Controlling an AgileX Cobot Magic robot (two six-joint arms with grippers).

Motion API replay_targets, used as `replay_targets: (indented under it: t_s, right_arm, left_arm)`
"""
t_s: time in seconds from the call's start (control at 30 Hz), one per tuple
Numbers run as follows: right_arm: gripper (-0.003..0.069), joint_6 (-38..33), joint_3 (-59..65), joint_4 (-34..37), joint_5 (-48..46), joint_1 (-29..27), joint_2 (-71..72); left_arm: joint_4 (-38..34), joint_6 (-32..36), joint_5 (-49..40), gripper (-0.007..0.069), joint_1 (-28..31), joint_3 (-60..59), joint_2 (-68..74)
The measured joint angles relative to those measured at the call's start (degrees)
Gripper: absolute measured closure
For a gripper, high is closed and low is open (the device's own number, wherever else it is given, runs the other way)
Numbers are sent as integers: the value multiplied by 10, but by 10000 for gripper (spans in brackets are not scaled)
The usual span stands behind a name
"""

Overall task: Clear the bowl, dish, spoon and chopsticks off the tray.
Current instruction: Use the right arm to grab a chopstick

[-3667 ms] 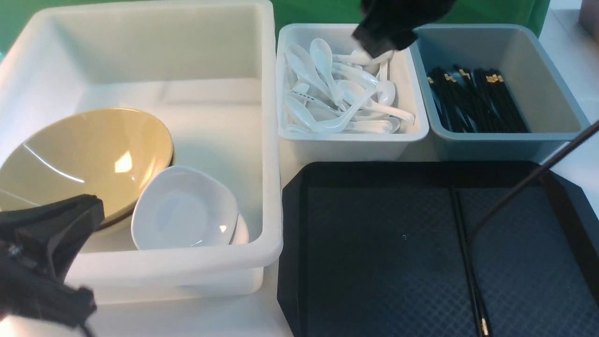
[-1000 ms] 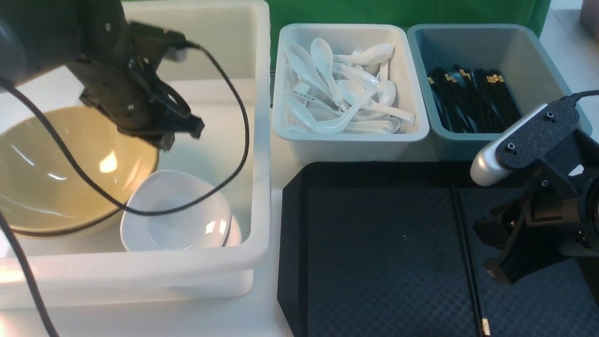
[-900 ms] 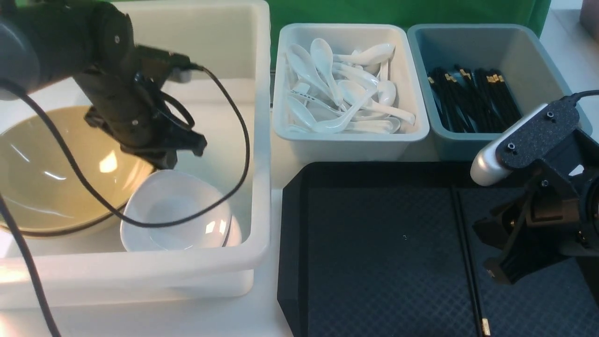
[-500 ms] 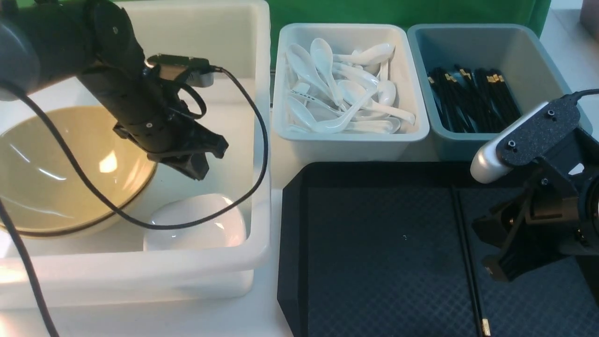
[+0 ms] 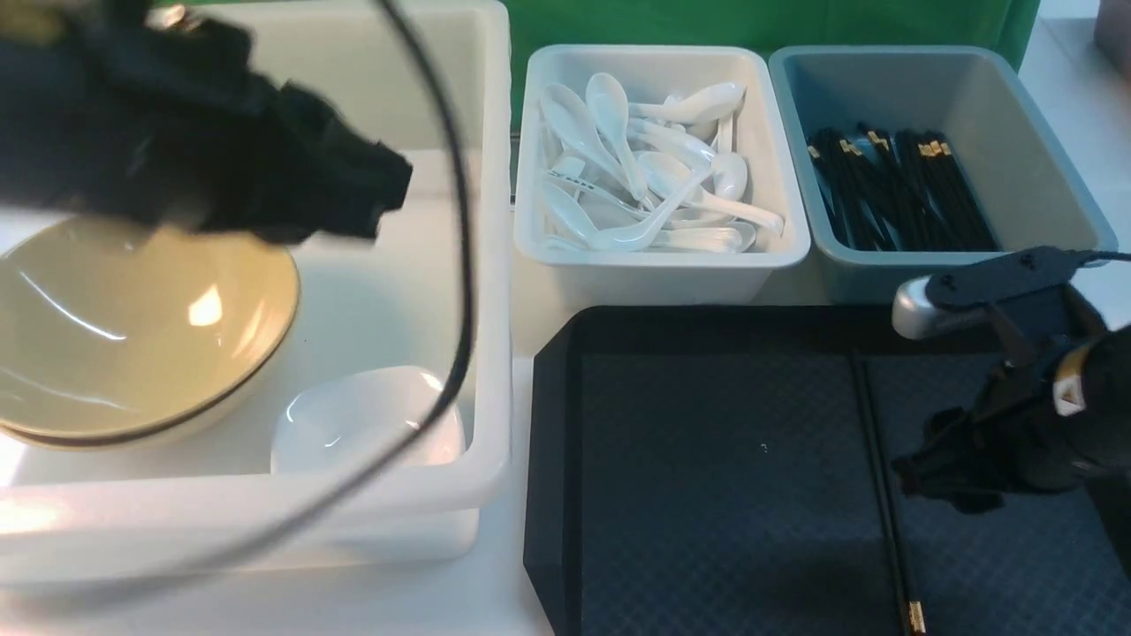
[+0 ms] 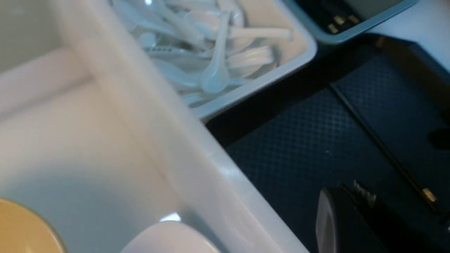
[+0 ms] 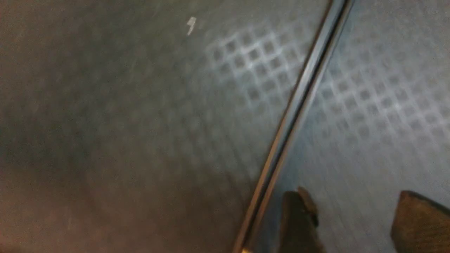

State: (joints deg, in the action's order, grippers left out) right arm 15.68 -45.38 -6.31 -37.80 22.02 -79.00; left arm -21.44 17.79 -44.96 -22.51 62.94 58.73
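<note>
White tub [image 5: 495, 291] beside black tray [image 5: 707, 530] holds mustard bowl [image 5: 132, 327] and small white dish [image 5: 362, 424]: both cleared. No spoon on tray; white soup spoons [image 5: 618, 132] piled in small white bin [image 5: 778, 247]. Only black chopsticks [image 5: 879, 477] left, flat on tray. Right gripper [image 7: 355, 219] spread wide, empty, one finger just beside them. Left gripper [image 6: 348, 196] closed, empty, over tub.

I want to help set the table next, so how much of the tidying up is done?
Done: the bowl and dish sit in the big white bin, and the spoons lie in the small bin, none on the tray. In hand: the right gripper hangs open just beside the chopsticks. Left: lift the chopsticks off the tray.
</note>
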Motion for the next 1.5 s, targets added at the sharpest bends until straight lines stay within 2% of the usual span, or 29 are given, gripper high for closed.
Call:
replay_targets:
  t_s: [0.13,0.23,0.37,0.4,0.6,0.67,0.8,0.97,1.17,1.33,1.4,1.5]
  right_arm:
    - [236,0,-25,18,29,-3,-76]
    - [245,4,-43,19,35,-3,-131]
    - [287,9,-55,15,40,-3,-177]
    - [322,4,-59,13,40,-3,-189]
    - [521,-36,-67,10,43,0,-198]
    - [546,-57,-67,6,40,8,-198]
    - [546,-89,-66,2,25,29,-185]
    - [624,-112,-60,5,-5,61,-89]
    - [624,-123,-60,-30,-9,64,21]
    - [613,-122,-60,-16,-34,53,1]
    - [557,-121,-60,-7,-65,53,-44]
    - [434,-121,-58,3,-78,53,-95]
  left_arm:
    - [9,0,82,632,-10,-144,-148]
    - [52,0,120,632,-7,-256,-251]
    - [110,-24,100,632,-3,-335,-314]
    - [129,-40,82,632,-2,-357,-325]
    - [163,-59,70,632,-2,-398,-328]
    - [164,-60,91,632,-2,-399,-328]
    - [164,-61,122,632,-2,-399,-328]
    - [164,-61,149,632,-2,-413,-328]
    - [164,-61,173,632,-2,-426,-328]
    - [175,-61,177,632,-2,-426,-328]
    - [176,-61,178,632,-2,-426,-328]
    - [177,-61,178,632,-2,-426,-328]
